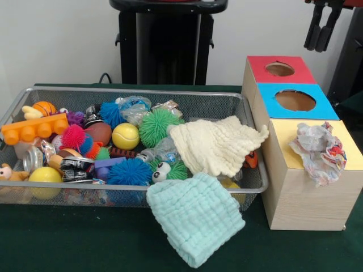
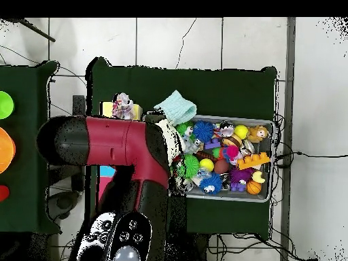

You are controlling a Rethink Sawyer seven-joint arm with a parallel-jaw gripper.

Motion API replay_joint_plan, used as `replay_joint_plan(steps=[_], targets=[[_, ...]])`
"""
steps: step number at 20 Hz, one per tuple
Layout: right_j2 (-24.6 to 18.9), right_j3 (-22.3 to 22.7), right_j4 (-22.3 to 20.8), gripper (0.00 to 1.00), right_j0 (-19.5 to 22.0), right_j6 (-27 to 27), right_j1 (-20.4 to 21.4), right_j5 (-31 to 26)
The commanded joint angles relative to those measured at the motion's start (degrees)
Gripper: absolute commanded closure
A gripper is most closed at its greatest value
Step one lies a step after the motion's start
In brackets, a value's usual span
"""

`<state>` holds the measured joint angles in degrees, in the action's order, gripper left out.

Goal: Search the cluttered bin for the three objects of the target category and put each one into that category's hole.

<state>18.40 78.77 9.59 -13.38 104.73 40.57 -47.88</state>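
The silver wire-mesh bin (image 1: 130, 90) sits on the green table, full of toys; it also shows in the overhead view (image 2: 270, 178). A cream cloth (image 1: 215, 144) lies over its right part. A mint cloth (image 1: 195, 218) hangs over the front rim onto the table, also seen from overhead (image 2: 175, 107). To the bin's right stand three wooden boxes: the red-topped box (image 1: 261, 68) and the blue-topped box (image 1: 266, 93) show round holes. A crumpled plastic wrapper lies on the yellow-topped box (image 1: 283, 141). My gripper (image 1: 321, 28) hangs high above the boxes, holding nothing.
In the bin lie an orange toy brick (image 1: 34, 129), a yellow ball (image 1: 125, 136), a green spiky ball (image 1: 157, 126), a blue spiky ball (image 1: 129, 171) and several other toys. From overhead my red arm (image 2: 115, 139) covers the boxes.
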Motion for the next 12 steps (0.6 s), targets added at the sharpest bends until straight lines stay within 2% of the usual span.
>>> replay_joint_plan(steps=[1, 6, 12], targets=[[-10.14, 3.74, -1.91, 1.0, 6.33, -9.81, 3.18, -5.96], [-12.25, 3.12, -3.17, 1.0, 6.9, -8.13, 2.16, -4.74], [-13.26, 1.41, -4.61, 1.0, 5.9, -3.39, -0.1, -3.06]])
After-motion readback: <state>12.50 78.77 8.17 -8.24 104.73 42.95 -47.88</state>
